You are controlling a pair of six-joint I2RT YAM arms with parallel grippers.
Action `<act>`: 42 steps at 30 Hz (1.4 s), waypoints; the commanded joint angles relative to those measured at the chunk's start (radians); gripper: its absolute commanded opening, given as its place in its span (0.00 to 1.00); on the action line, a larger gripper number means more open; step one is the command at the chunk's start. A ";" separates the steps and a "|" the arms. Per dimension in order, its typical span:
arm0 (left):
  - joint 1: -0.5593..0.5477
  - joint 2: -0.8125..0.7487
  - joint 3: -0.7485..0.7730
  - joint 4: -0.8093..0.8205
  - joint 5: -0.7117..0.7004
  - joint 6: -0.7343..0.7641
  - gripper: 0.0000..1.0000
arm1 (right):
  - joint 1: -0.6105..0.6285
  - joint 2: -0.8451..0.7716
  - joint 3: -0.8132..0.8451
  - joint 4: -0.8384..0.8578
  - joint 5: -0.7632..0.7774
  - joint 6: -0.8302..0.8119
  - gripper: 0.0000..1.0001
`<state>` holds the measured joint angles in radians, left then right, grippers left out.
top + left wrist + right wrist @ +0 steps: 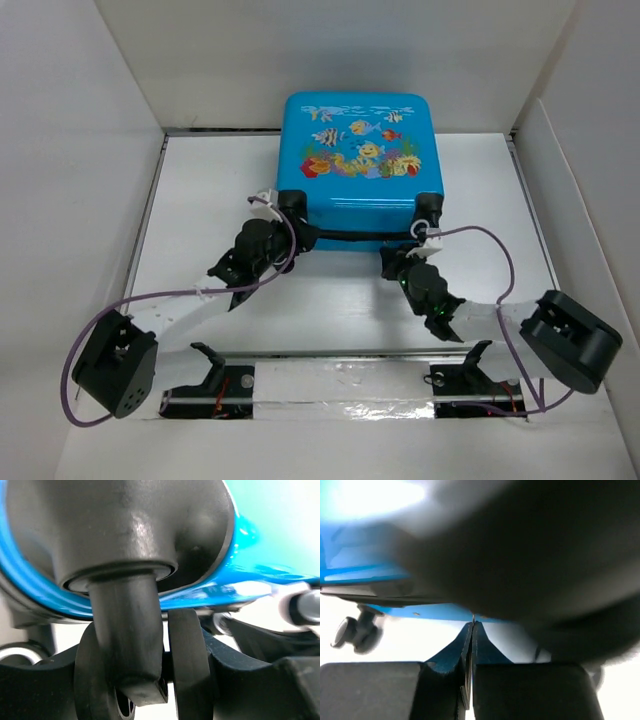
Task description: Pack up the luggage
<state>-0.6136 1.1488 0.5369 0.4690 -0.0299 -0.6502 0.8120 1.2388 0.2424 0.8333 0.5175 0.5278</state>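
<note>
**A:** Which way does the luggage (360,150) lie from the arms?

**B:** Straight ahead of both. It lies flat with its lid down at the middle of the surface's (200,200) far edge, its near side running left to right. Neither arm is nearer. The left end effector (288,208) is at its near-left corner, the right end effector (471,630) at its near-right.

**A:** And their state?

**B:** The left straddles a wheel (185,665); whether it pinches, I cannot tell. The right is closed, with the shell just above.

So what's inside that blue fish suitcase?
Nothing inside shows: the suitcase lies shut on the table, and only its fish-printed shell and some black wheels are visible.
</note>
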 commanded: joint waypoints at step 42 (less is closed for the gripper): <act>-0.135 0.008 0.308 -0.379 0.191 0.149 0.41 | -0.221 -0.243 0.119 -0.342 -0.688 -0.141 0.00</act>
<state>-0.7521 1.1507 0.8387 0.0784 0.0769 -0.5140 0.6449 1.1168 0.3363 0.5926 -0.1432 0.4538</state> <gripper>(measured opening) 0.446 0.009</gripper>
